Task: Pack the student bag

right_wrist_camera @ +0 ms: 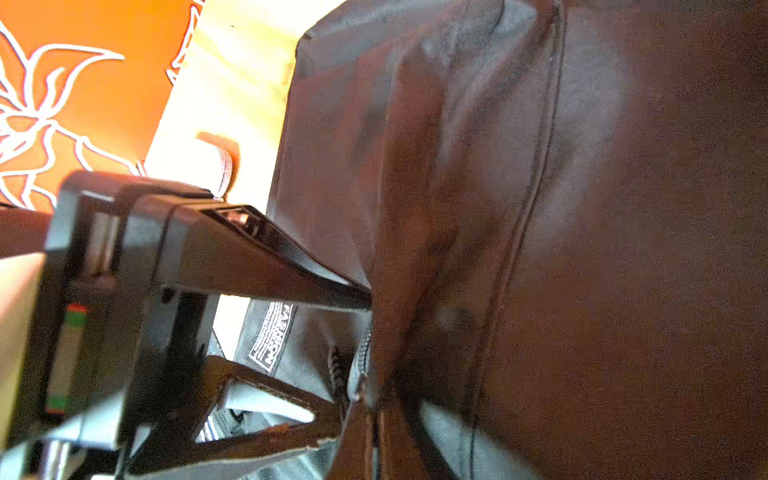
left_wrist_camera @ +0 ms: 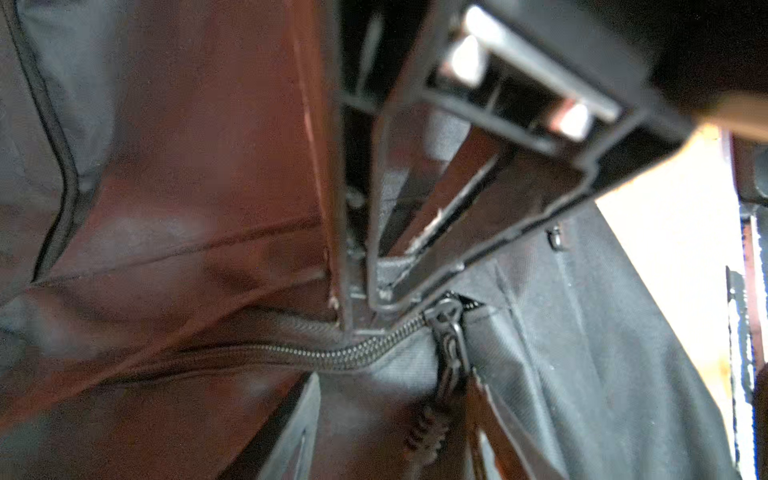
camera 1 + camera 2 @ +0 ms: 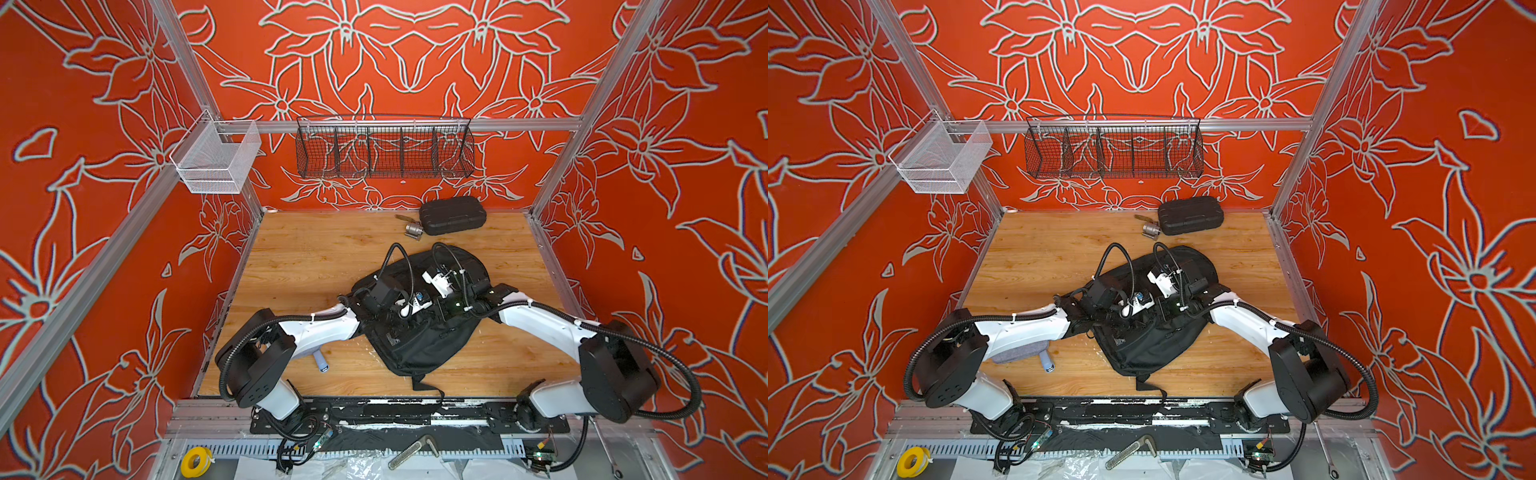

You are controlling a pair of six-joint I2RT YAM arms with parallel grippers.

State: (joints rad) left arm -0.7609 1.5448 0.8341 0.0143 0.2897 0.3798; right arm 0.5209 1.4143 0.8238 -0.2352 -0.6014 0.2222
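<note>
The left end effector (image 2: 353, 307) sits low on the student bag (image 3: 419, 345), its two fingers (image 2: 415, 286) spread apart with the tips converging on the bag's zip line. Right at those tips runs a closed stretch of zipper (image 2: 291, 353), and just beyond them hangs the zipper slider (image 2: 446, 328) with its pull dangling down the fabric; whether the fingers actually touch the slider cannot be told.

The right end effector (image 1: 365, 349) has its fingers pressed together on a raised fold of the bag's black fabric, the fold bunched up between the tips. Close beside that pinch, under the upper finger, a small white-lettered label patch (image 1: 272, 336) is sewn on the bag.

In both top views the two end effectors meet over the middle of the bag, the left one (image 3: 1125, 309) coming in from its own side and the right one (image 3: 1163, 305) from the opposite side. The bag lies flat on the wooden worktop (image 3: 299, 257) beneath both, with a strap (image 3: 428, 386) trailing toward the robot bases.

Farther out, past the bag at the back of the worktop, lie a black hard case (image 3: 452, 216) and a small metal fitting (image 3: 412, 230) just beside it. Beneath the left arm lie a grey pouch (image 3: 1021, 351) and a pale blue tube (image 3: 1046, 360). On the back wall hang a black wire basket (image 3: 384, 149) and, on the left side wall, a white mesh basket (image 3: 216, 158).
</note>
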